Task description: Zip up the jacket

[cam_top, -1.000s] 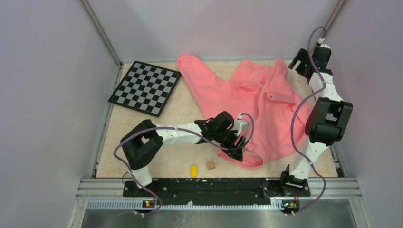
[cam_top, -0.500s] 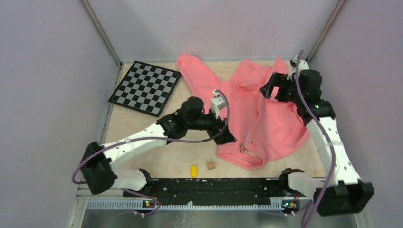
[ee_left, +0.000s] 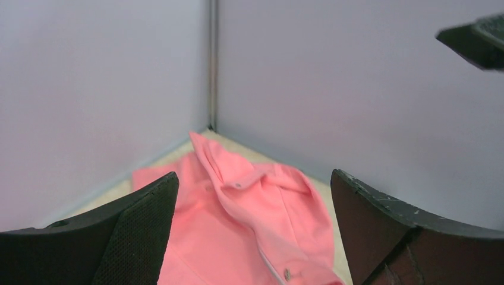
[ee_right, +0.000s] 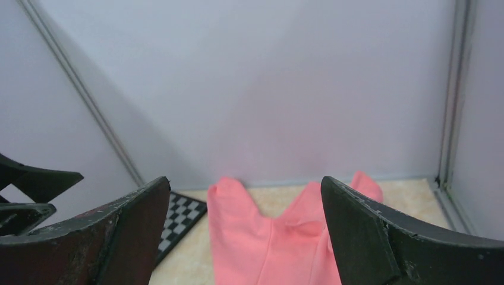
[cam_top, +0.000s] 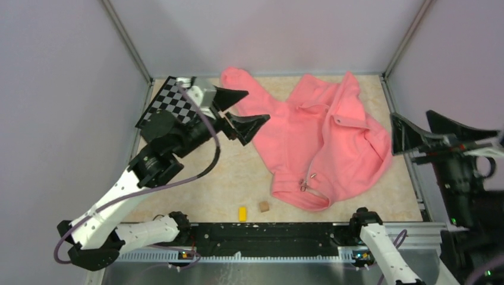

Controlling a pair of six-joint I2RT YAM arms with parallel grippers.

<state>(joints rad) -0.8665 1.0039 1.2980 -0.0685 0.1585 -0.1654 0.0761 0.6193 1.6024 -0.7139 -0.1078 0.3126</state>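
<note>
Jacket [cam_top: 321, 142] lies released now, left pincer [cam_top: 257, 105] and right pincer [cam_top: 410, 114] both risen away, spread wide, empty.

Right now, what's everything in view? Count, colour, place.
jacket: one, salmon pink, rumpled over the far right of the table
checkerboard: one, black and white, far left corner, partly hidden by the left arm
yellow block: one, yellow, near edge, centre
brown cube: one, brown, just right of the yellow block
table: one, beige
left gripper: one, black, open, empty, raised near the jacket's left sleeve
right gripper: one, black, open, empty, raised at the right edge
</note>
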